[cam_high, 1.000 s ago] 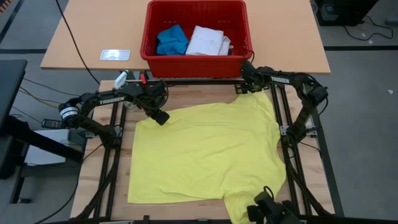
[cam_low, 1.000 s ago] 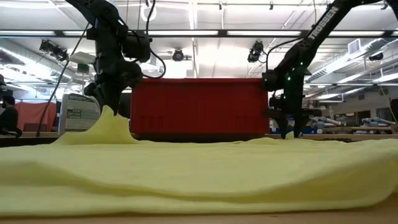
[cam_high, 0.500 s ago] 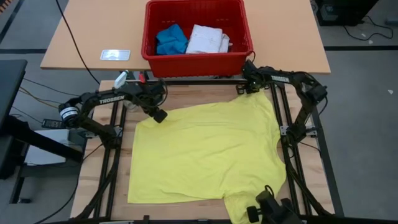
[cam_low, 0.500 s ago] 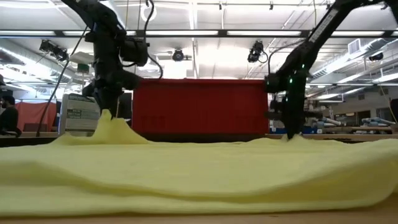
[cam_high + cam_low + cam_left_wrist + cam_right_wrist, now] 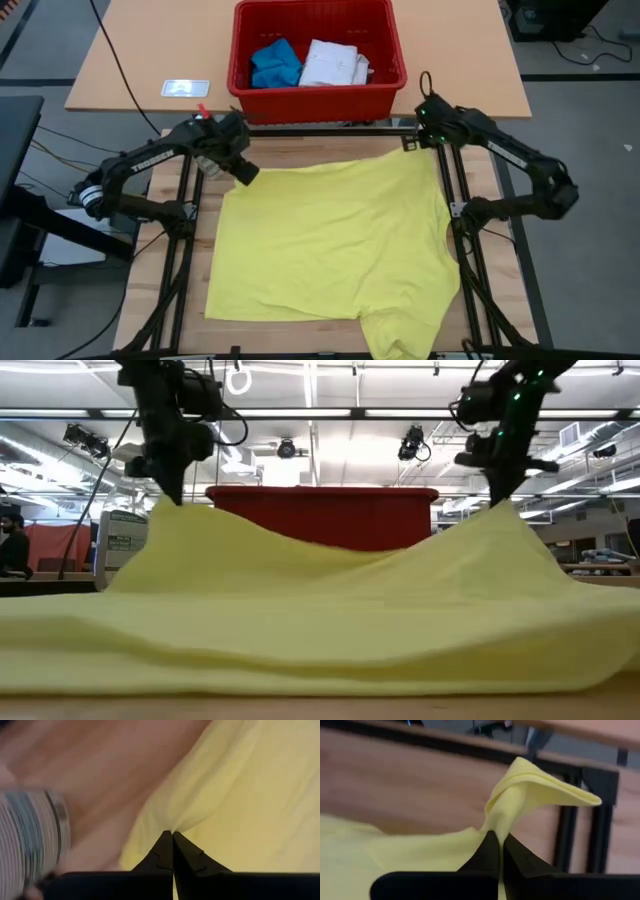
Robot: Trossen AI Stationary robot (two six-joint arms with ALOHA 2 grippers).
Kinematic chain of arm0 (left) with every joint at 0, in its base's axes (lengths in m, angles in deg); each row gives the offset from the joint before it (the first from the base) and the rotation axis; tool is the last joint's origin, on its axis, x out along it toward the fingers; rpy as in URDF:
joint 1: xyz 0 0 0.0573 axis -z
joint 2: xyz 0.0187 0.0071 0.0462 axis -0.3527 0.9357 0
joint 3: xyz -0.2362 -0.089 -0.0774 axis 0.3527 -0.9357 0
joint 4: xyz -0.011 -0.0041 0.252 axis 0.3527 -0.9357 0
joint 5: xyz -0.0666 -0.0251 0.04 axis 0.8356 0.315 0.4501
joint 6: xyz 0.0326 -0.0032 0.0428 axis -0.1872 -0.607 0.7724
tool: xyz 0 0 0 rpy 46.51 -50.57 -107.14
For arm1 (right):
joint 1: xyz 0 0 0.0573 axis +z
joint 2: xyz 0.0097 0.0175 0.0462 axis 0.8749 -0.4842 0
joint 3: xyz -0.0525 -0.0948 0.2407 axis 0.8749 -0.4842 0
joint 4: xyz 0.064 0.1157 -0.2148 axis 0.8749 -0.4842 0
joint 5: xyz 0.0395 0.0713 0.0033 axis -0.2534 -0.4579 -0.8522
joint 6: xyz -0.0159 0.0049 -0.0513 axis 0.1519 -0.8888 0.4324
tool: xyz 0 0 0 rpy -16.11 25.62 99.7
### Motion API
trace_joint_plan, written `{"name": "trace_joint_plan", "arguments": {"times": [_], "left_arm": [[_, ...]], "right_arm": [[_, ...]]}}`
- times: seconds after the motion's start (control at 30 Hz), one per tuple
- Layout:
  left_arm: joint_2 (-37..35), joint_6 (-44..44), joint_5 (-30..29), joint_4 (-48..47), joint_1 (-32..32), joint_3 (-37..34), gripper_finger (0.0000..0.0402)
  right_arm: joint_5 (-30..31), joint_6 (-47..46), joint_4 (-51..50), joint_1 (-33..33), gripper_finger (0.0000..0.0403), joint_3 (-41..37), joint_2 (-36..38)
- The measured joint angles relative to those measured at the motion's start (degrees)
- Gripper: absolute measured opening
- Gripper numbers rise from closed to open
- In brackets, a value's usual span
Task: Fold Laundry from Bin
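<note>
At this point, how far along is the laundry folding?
Done: the yellow T-shirt is out of the red bin. In hand: left gripper and right gripper are each shut on a far corner, lifting it. Left: no fold made; the blue piece and white shirt remain binned.

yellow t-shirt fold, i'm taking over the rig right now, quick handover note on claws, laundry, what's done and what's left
Left claw: shut on the yellow T-shirt, pinching its far left corner, raised above the table.
Right claw: shut on the yellow T-shirt's far right corner, also raised.
Laundry: the shirt's far edge hangs between both claws, the rest lies spread on the wooden table. A white shirt and a blue piece sit in the red bin beyond it.
Done: shirt out of the bin, spread, both corners gripped.
Left: every fold on this shirt, then the pieces in the bin.
</note>
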Motion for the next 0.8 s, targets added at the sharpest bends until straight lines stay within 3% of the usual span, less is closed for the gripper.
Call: {"name": "trace_joint_plan", "arguments": {"times": [0.13,0.27,0.5,0.8], "left_arm": [[-0.2,-0.6,1.5,-7.1,4.0,0.0,0.0],[-0.2,-3.3,2.4,-10.8,9.8,0.0,0.0],[0.2,-10.0,2.8,-7.9,18.9,-2.4,0.0],[0.3,-20.0,5.1,-4.8,27.6,-11.6,0.0]], "right_arm": [[-0.2,-4.8,-9.0,5.3,0.0007,-0.1,3.7],[-4.1,-14.0,-14.1,14.3,0.0007,-2.6,7.2],[-7.9,-32.1,-13.9,31.3,0.0007,-10.1,9.1],[-12.8,-46.1,-12.9,45.8,0.0007,-14.9,8.3]]}}
